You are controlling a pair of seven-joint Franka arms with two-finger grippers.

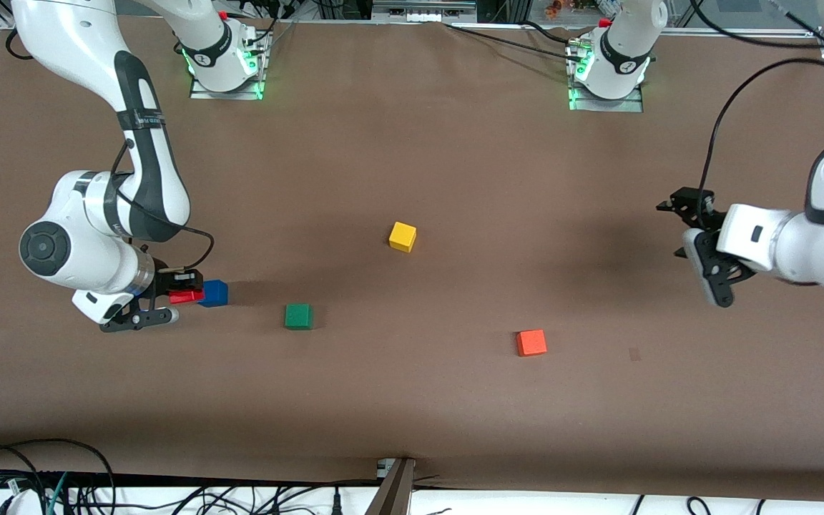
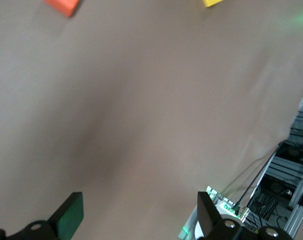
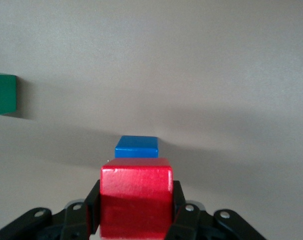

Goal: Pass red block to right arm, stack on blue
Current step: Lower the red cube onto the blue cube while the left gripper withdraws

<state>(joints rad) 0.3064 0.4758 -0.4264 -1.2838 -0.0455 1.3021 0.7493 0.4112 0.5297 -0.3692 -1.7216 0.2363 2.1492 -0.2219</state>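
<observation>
My right gripper [image 1: 184,293] is shut on the red block [image 1: 183,295], its two fingers pressed on the cube's sides [image 3: 135,200]. It hangs low over the table just beside the blue block [image 1: 213,292], toward the right arm's end of the table. In the right wrist view the blue block [image 3: 137,147] lies on the table just past the red one, apart from it. My left gripper [image 1: 702,265] moves in the air over the left arm's end of the table, open and holding nothing [image 2: 140,215].
A green cube [image 1: 298,315] lies near the blue block, toward the middle of the table. A yellow cube [image 1: 403,236] sits at the centre. An orange-red cube [image 1: 531,342] lies nearer the front camera, toward the left arm's end. Cables run along the front edge.
</observation>
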